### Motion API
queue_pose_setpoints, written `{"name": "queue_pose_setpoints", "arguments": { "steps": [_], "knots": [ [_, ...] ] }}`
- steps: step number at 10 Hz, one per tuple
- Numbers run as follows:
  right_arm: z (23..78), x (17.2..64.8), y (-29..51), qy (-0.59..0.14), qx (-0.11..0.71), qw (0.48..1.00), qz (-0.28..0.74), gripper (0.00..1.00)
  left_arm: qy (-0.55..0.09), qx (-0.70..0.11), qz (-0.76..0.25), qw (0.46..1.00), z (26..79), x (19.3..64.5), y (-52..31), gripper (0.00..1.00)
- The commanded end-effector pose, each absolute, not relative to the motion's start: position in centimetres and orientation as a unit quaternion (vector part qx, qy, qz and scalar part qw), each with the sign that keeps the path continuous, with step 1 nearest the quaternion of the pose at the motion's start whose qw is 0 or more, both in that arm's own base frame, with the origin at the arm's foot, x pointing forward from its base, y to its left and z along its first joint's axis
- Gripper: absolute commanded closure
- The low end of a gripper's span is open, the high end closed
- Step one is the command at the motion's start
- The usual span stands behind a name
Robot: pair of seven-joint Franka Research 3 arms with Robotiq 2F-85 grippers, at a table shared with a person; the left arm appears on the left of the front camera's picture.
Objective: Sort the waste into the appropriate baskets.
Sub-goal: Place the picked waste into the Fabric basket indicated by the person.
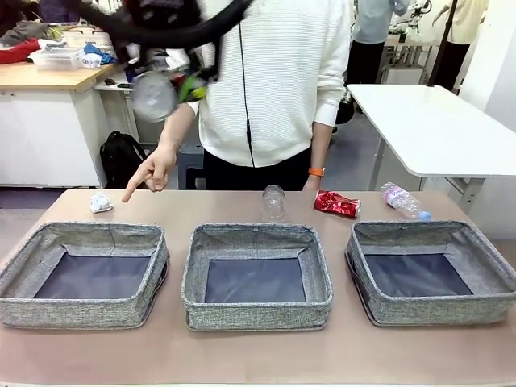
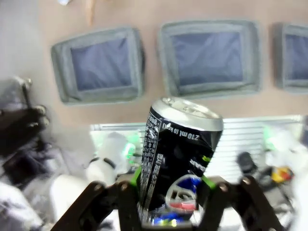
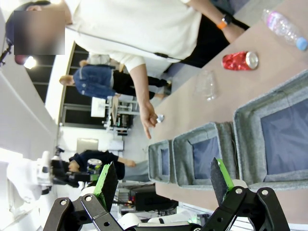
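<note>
**Left pincer (image 2: 172,179) clenched on dark can (image 2: 179,154)**

At upper left of the front view, the can hangs high above the table (image 1: 242,359). The right pincer (image 3: 163,177) stands released, grasping nothing. Beyond the three baskets (image 1: 256,314), lie the red can (image 1: 336,203) and paper wad (image 1: 101,202).

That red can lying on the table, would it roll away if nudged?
Probably not far: the red can lies on its side on the table, but looks dented and creased, so it would likely wobble and stop. The crumpling suggests thin, light metal that squashes easily. Its shiny skin may be slippery.
</note>
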State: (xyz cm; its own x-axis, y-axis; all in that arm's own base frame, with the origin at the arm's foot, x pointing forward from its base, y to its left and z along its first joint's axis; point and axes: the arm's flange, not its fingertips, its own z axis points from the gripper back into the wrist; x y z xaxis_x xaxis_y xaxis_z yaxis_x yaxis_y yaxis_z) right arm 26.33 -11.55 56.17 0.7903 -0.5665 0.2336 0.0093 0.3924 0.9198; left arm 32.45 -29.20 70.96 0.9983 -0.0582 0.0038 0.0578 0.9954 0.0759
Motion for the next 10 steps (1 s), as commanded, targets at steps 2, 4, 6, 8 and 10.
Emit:
{"name": "queue_pose_setpoints", "arguments": {
  "steps": [2,4,6,8,10],
  "knots": [
    [56.2,26.6,-11.7,-0.276,0.528,0.784,-0.171,0.0,-0.003,0.026,0.02,0.999,62.2,30.2,-20.8,0.7],
    [56.2,26.6,-11.7,-0.276,0.528,0.784,-0.171,0.0,0.022,0.004,0.047,0.999,57.2,30.5,-16.4,0.7],
    [56.2,26.6,-11.7,-0.276,0.528,0.784,-0.171,0.0,0.011,-0.029,0.125,0.992,52.2,30.3,-13.3,0.7],
    [56.2,26.6,-11.7,-0.276,0.528,0.784,-0.171,0.0,-0.009,-0.033,0.196,0.98,48.9,30.5,-11.7,0.7],
    [56.2,26.6,-11.7,-0.276,0.528,0.784,-0.171,0.0,-0.013,-0.01,0.219,0.976,47.0,30.9,-11.1,0.7]
  ]
}}
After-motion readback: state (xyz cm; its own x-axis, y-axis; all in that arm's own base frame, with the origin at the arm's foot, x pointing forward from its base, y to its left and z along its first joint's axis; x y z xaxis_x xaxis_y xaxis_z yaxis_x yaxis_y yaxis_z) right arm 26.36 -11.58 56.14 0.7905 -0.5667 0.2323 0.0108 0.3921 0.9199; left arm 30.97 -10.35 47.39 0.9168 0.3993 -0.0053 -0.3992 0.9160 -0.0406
